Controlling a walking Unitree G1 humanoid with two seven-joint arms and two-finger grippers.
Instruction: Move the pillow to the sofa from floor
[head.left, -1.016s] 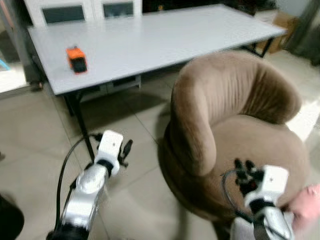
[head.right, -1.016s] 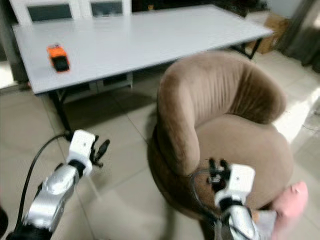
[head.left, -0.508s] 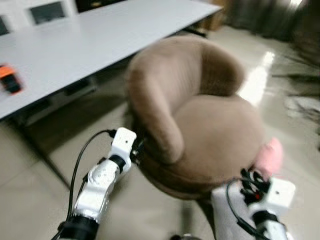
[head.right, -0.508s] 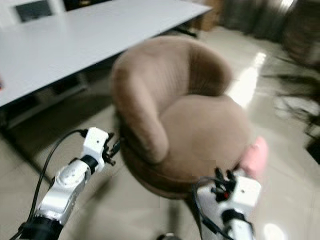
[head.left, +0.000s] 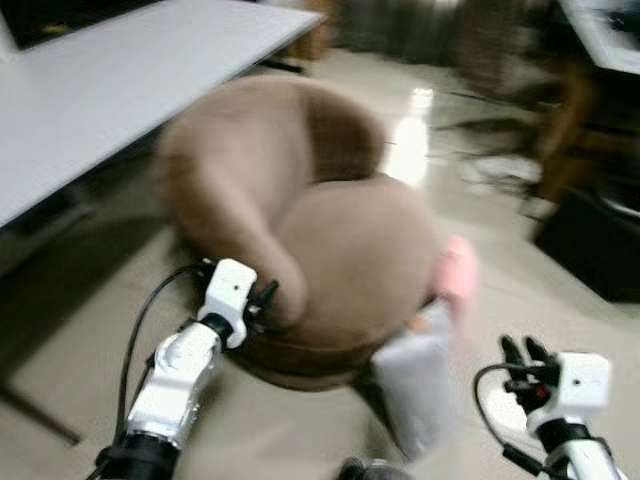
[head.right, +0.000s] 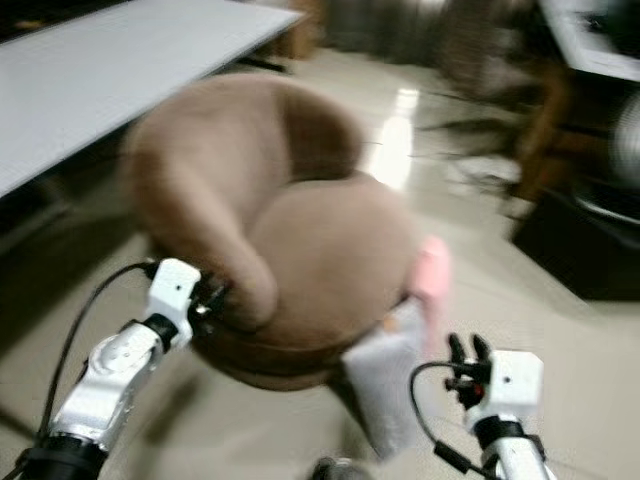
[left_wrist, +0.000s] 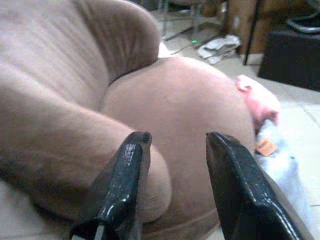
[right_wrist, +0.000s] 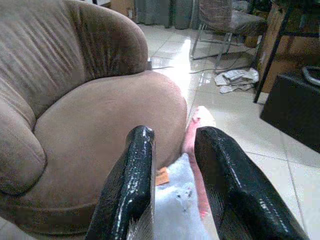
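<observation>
Since the pillow (head.right: 385, 385) leans on the floor against the brown sofa (head.right: 320, 250), pink edge up, I hold my right gripper (right_wrist: 172, 165) parted and empty, lined up on it, while my left gripper (left_wrist: 172, 165) hovers, also parted, beside the sofa arm

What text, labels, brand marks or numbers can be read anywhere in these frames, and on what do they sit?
No text can be read in any view.
Orange tag on the white pillow beside the brown sofa: too small and blurred to tell if it carries print.
Head views: motion-blurred; nothing legible on the table or the dark furniture.
</observation>
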